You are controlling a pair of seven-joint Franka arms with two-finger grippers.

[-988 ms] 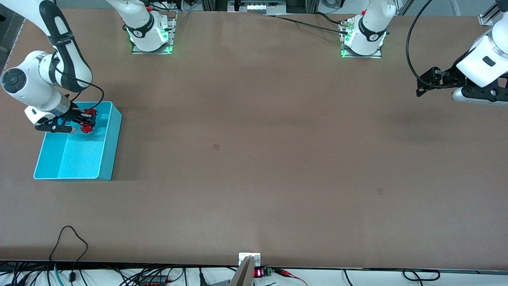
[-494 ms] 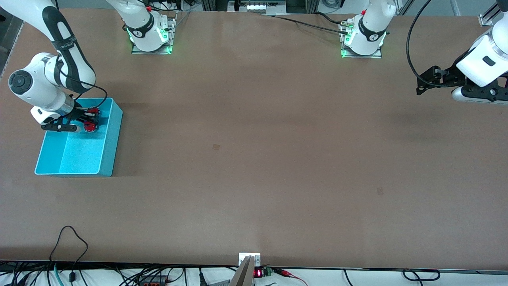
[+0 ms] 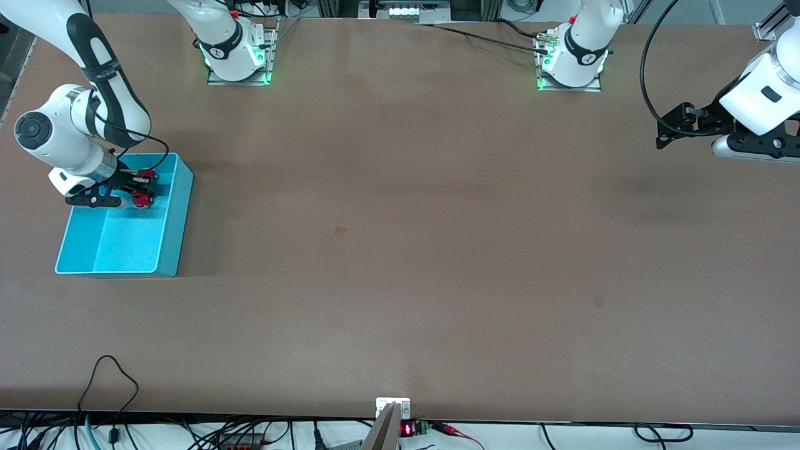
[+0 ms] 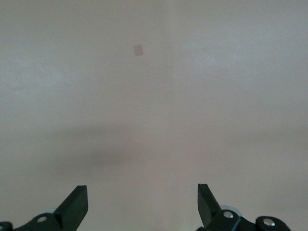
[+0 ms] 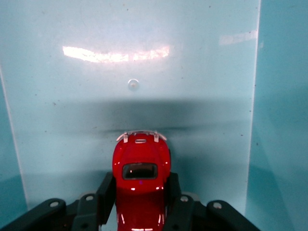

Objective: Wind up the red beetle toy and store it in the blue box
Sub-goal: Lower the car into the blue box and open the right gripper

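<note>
The right hand (image 5: 140, 202) pinches the tiny glossy red beetle toy (image 5: 141, 185) inside the light cyan-blue plastic box (image 3: 172, 231), its floor directly below. The left hand (image 4: 142, 204), spread, waits over bare counter (image 3: 437, 219).

Right gripper (image 3: 142, 189): sinking lower into the blue box (image 3: 177, 219), now barely moving.
Red beetle toy (image 3: 142, 199): going down with it, pinched between the fingers.
Left gripper (image 3: 664, 134): holding still.

No text, label or number is legible anywhere — nothing to read.
</note>
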